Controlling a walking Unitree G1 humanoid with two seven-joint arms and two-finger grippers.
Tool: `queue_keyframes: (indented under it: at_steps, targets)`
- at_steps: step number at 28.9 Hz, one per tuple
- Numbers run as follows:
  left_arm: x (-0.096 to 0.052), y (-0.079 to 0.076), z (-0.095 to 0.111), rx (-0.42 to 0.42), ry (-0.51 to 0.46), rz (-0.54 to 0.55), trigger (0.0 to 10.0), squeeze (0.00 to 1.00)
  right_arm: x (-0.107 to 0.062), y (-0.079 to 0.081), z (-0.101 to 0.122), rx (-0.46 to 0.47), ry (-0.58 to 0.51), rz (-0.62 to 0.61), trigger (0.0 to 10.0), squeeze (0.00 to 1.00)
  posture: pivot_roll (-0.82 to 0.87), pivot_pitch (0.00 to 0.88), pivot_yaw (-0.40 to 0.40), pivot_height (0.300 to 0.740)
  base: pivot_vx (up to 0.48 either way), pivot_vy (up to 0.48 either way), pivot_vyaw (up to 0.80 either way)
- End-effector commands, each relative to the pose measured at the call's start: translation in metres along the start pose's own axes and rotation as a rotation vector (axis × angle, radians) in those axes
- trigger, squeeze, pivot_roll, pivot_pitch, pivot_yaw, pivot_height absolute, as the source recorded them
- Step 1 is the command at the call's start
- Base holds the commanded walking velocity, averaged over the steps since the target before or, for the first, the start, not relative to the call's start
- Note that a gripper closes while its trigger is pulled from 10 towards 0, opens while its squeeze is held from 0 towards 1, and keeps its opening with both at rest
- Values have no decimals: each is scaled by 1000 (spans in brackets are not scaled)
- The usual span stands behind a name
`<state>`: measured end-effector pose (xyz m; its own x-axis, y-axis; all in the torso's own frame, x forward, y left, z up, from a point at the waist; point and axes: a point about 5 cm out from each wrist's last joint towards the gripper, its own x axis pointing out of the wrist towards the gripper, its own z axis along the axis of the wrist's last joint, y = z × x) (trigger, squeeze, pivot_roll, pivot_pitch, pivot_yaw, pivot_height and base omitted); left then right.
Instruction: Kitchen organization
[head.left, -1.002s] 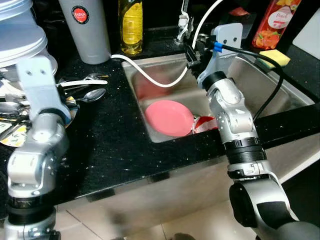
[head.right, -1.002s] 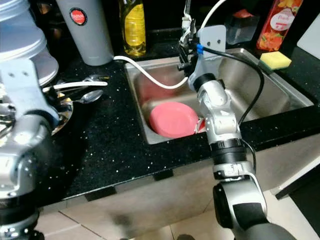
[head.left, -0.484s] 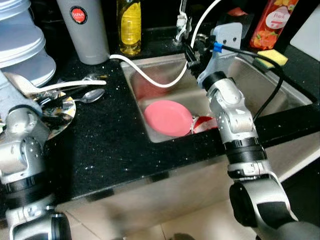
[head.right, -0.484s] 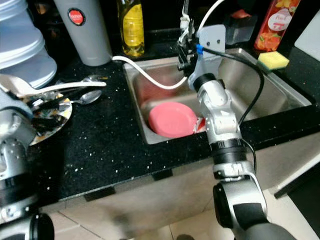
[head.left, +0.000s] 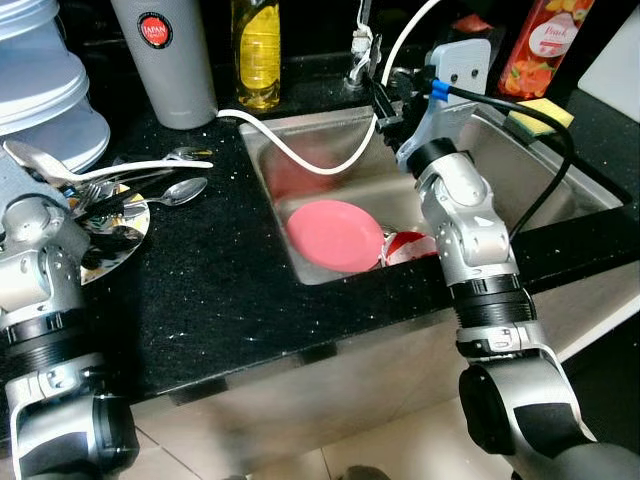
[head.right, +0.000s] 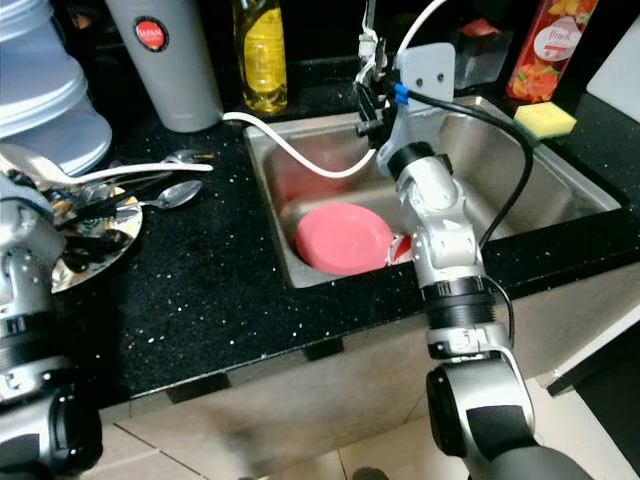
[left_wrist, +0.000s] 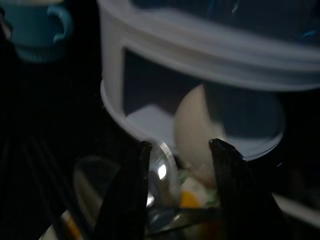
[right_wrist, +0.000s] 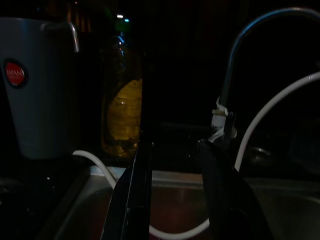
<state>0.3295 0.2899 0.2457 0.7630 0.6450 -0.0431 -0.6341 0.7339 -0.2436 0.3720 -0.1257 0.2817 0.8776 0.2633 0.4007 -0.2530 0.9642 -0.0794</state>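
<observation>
A pink plate (head.left: 335, 235) lies in the steel sink (head.left: 555, 175), with a red and white item (head.left: 405, 245) beside it. My right gripper (head.left: 383, 100) hovers over the sink's back edge near the faucet (right_wrist: 240, 50) and a white hose (head.left: 300, 155); its fingers (right_wrist: 135, 190) stand open with nothing between them. On the counter to the left, a patterned plate (head.left: 115, 215) holds a white spoon (head.left: 110, 170) and metal spoons (head.left: 180, 190). My left gripper (left_wrist: 177, 150) is open just above that cutlery, facing the white spoon's bowl (left_wrist: 192, 130).
A grey tumbler (head.left: 165, 50) and a yellow bottle (head.left: 258, 50) stand at the back of the counter. White stacked containers (head.left: 40, 80) sit at the far left, with a blue cup (left_wrist: 35, 25) beyond. A yellow sponge (head.left: 545, 112) and a red bottle (head.left: 545, 45) are right of the sink.
My left arm has moved to the left, its gripper now at the cutlery plate. The right arm has stayed over the sink.
</observation>
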Motion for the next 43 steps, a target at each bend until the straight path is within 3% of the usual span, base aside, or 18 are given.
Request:
queue_keyframes:
  at_steps: [1,4,5,11,17,18,25,29,33,37,39,40,41,43]
  targets:
    - [2,-1,5,16,-23,1,10000,1000,-3,-2,1,-12,2,-9,10000,0,-41,44,1,740,0,0,0]
    - [2,-2,4,26,-20,1,10000,1000,-3,-2,1,-11,1,-9,10000,0,-41,43,-1,740,0,0,0]
    - [3,-3,3,29,-21,-1,10000,0,-3,-2,1,-11,1,-8,10000,0,-42,44,-1,740,0,0,0]
    - [8,-9,4,-11,-14,-8,10000,0,-1,-2,1,-9,1,-2,10000,0,-42,42,-8,740,0,0,0]
    - [8,6,4,14,-28,121,10000,0,-1,-1,1,-11,6,2,10000,0,-41,44,-14,740,0,0,0]
    - [6,9,9,56,-68,142,10000,0,-1,-1,1,-10,7,3,10000,0,-40,44,-14,740,0,0,0]
    - [4,8,6,54,-49,108,10000,0,0,0,1,-8,6,5,10000,0,-40,44,-12,740,0,0,0]
    - [8,15,-8,28,45,86,10000,0,0,0,2,-8,2,5,10000,0,-39,45,-13,740,0,0,0]
    - [10,17,-11,19,77,67,10000,0,0,-1,4,-7,-5,3,10000,0,-37,44,-12,740,0,0,0]
    - [15,30,-9,41,92,94,10000,0,1,-2,6,-8,-10,-1,10000,0,-36,43,-10,740,0,0,0]
    - [16,33,-9,49,95,102,9529,0,1,-2,6,-8,-10,-2,10000,0,-36,43,-10,740,0,0,0]
    - [16,35,-9,58,100,106,8118,0,1,-2,6,-8,-10,-2,10000,0,-34,41,-10,740,0,0,0]
    - [16,35,-9,58,100,106,8118,0,1,-2,6,-8,-10,-2,10000,0,-34,41,-10,740,0,0,0]
    - [18,40,-12,84,113,111,2588,0,1,-2,6,-6,-10,-1,10000,0,-35,38,-10,740,0,0,0]
